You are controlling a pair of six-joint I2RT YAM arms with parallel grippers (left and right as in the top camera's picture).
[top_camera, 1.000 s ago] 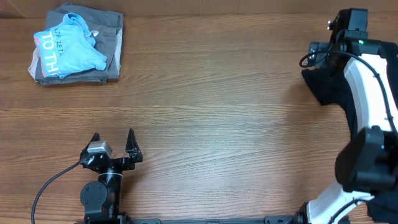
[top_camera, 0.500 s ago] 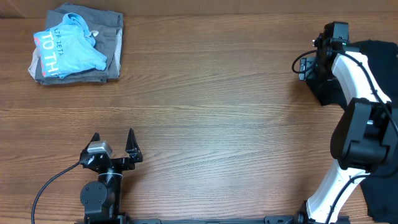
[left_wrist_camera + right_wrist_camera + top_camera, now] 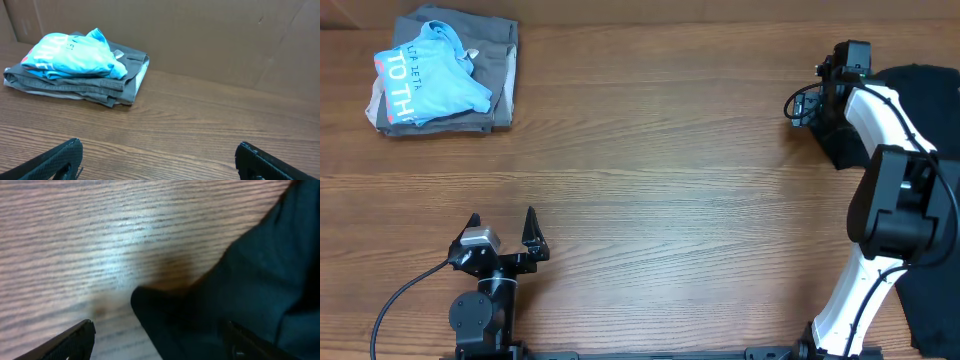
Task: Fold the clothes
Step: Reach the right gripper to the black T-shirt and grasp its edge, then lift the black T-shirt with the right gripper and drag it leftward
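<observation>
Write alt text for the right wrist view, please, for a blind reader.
A black garment fills the right side, its corner lying on the wood-grain table. The open jaws' dark tips frame that corner at the bottom edge.

Spread wide, the right end effector [image 3: 157,335] frames a black corner of the clothes [image 3: 250,275].

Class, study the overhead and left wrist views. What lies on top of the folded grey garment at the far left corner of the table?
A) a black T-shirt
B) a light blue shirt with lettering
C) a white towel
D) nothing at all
B: the light blue shirt, with its pink-white lettering showing, rests crumpled on the grey folded garment. The left wrist view shows the same stack from the side.
</observation>
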